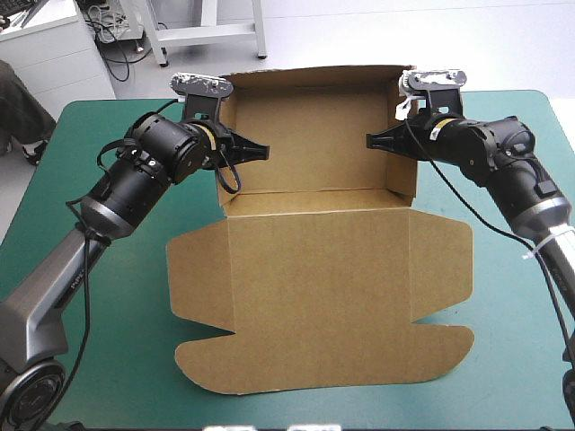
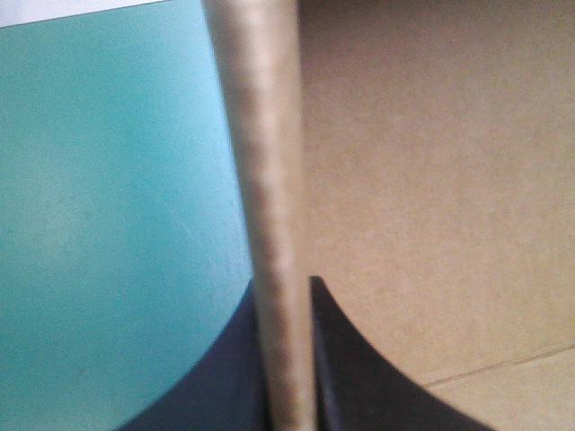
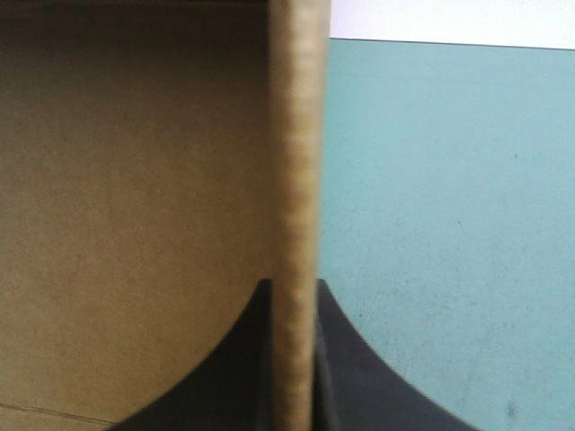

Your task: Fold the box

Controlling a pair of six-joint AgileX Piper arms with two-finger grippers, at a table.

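Observation:
The brown box (image 1: 314, 296) is held up above the teal-green cover with its far half raised into a tray and its lid flat toward the near edge. My left gripper (image 1: 256, 150) is shut on the tray's left wall, one finger inside the tray and one outside. In the left wrist view that wall's edge (image 2: 269, 224) stands between my fingers (image 2: 359, 377). My right gripper (image 1: 377, 141) is shut on the right wall in the same way. The right wrist view shows that wall's edge (image 3: 295, 224) pinched between its fingers (image 3: 220, 377).
The tray's back wall (image 1: 314, 81) stands near the table's far edge. The flat lid with its side flaps (image 1: 440, 269) covers the middle of the table, reaching close to the near edge. Bare teal-green cover (image 1: 81, 206) lies on both sides of the box.

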